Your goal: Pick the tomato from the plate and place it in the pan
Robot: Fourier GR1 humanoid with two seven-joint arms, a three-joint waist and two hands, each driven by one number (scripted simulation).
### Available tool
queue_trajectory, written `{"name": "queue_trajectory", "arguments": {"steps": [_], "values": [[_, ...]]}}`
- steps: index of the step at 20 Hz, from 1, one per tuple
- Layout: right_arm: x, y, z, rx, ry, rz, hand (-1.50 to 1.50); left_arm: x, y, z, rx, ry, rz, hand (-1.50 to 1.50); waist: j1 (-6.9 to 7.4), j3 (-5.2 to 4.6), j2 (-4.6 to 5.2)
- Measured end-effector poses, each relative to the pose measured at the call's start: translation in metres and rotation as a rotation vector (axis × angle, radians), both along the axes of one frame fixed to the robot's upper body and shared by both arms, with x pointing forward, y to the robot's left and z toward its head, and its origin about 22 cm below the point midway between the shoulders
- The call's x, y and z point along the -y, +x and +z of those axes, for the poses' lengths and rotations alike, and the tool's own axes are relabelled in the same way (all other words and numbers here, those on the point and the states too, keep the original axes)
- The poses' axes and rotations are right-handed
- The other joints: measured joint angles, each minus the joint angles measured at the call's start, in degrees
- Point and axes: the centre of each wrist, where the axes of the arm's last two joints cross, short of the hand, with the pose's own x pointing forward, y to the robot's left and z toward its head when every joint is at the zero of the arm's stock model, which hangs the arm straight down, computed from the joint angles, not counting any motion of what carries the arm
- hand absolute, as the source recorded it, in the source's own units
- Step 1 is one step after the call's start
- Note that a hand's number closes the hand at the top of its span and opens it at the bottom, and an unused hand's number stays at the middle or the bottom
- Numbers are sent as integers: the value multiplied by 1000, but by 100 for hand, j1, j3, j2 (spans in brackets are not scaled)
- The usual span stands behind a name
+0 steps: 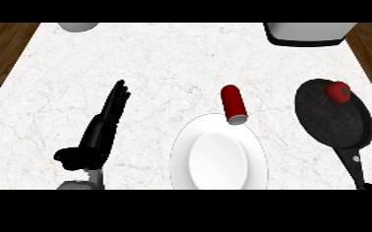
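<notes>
A red tomato [338,91] lies inside the black pan [330,123], close to its far rim at the right of the counter. The pan's handle runs toward the lower right edge. A white plate [218,155] sits bare in the lower middle, with nothing on it. My left hand [102,125] rests on the counter at the left, fingers straight and pointing away, well apart from the plate. My right hand shows only as a small black bit at the lower right corner.
A red cup [233,104] lies on its side just beyond the plate's far rim. A grey appliance [305,32] stands at the back right, and a grey round object [78,26] at the back left. Wooden floor shows past both counter sides.
</notes>
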Motion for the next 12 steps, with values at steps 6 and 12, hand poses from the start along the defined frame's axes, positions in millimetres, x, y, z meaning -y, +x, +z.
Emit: {"name": "queue_trajectory", "arguments": {"steps": [6,12], "values": [[-2,-6,-2,-29,-29,-12,-150,9,-3,4,4,2,2,0,8,-2,0],[-3,-7,1,-43,-91,-29,-150,-3,1,5,-5,4,2,0,7,0,2]]}}
